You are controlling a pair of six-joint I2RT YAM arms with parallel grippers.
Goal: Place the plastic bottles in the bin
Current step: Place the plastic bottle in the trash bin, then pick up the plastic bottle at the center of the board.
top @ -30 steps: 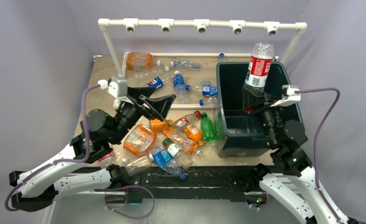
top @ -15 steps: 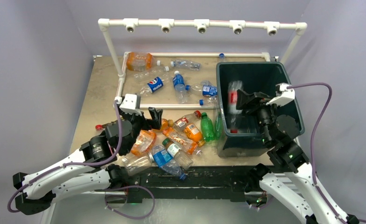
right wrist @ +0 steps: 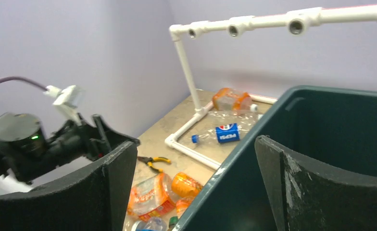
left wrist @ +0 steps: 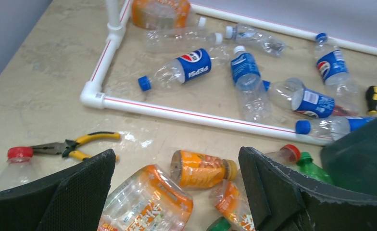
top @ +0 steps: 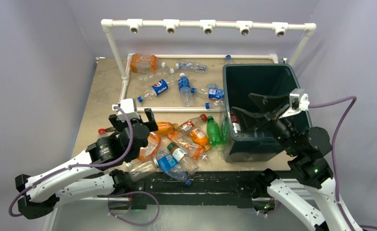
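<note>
Several plastic bottles lie in a pile [top: 179, 142] at the table's front. My left gripper [top: 133, 121] [left wrist: 177, 154] hovers open just over its left side, above a small orange bottle [left wrist: 203, 168] and a large clear orange-labelled bottle [left wrist: 145, 204], touching neither. More bottles, some with blue Pepsi labels [top: 160, 86] [left wrist: 186, 67], lie further back. The dark green bin [top: 258, 67] [right wrist: 234, 159] stands on the right. A red-labelled bottle [top: 234, 122] leans on its inner left wall. My right gripper [top: 242, 102] [right wrist: 194, 143] hangs open and empty over the bin's left rim.
A white PVC pipe frame [top: 172, 109] fences the far bottles, and an overhead pipe bar [top: 206, 24] spans the back. Yellow-handled pliers [left wrist: 76, 143] [right wrist: 155, 162] and a red-capped bottle [left wrist: 18, 154] lie left of the pile. A screwdriver [left wrist: 371, 96] rests beside the bin.
My right gripper opened and the red-labelled bottle dropped into the bin; that arm then rose slightly over the rim. My left gripper swung down toward the front pile, staying open.
</note>
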